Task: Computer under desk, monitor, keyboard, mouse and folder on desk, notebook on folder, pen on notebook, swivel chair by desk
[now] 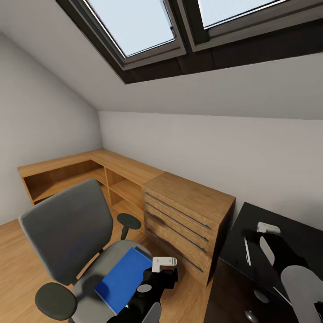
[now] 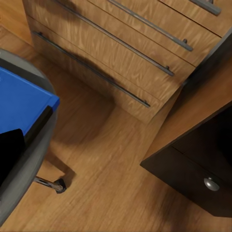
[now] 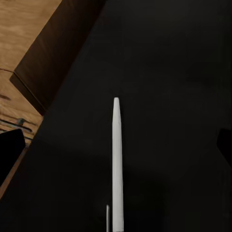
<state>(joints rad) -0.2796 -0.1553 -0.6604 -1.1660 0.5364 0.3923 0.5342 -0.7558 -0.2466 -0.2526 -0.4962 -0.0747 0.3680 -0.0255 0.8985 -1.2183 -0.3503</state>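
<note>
At the lower left of the head view stands the swivel chair (image 1: pixel 67 233), its grey back tall and its black armrests out to either side, with the folder (image 1: pixel 123 279) lying flat and bright blue on the seat. The left gripper (image 1: pixel 163 262) hangs at bottom centre just past the folder's right edge, above the chair seat; whether its fingers are spread or closed I cannot tell. Behind the chair, low oak cabinets (image 1: pixel 89 172) run along the grey wall to an oak drawer chest (image 1: pixel 188 215), under a dark-framed skylight (image 1: pixel 179 31) at the top. At the lower right the glossy black desk (image 1: pixel 251 224) carries a thin white pen (image 1: pixel 246 251), and the right gripper (image 1: pixel 268 228) hovers over it, its finger state unclear. In the left wrist view the folder's blue corner (image 2: pixel 24 101) sits at the left on the grey seat, with the oak drawers (image 2: pixel 121 43) across the top and the desk's dark drawer unit (image 2: pixel 193 169) with a silver knob at the lower right. In the right wrist view the pen (image 3: pixel 117 164) lies on the black desk top (image 3: pixel 169 72) at lower centre, untouched.
</note>
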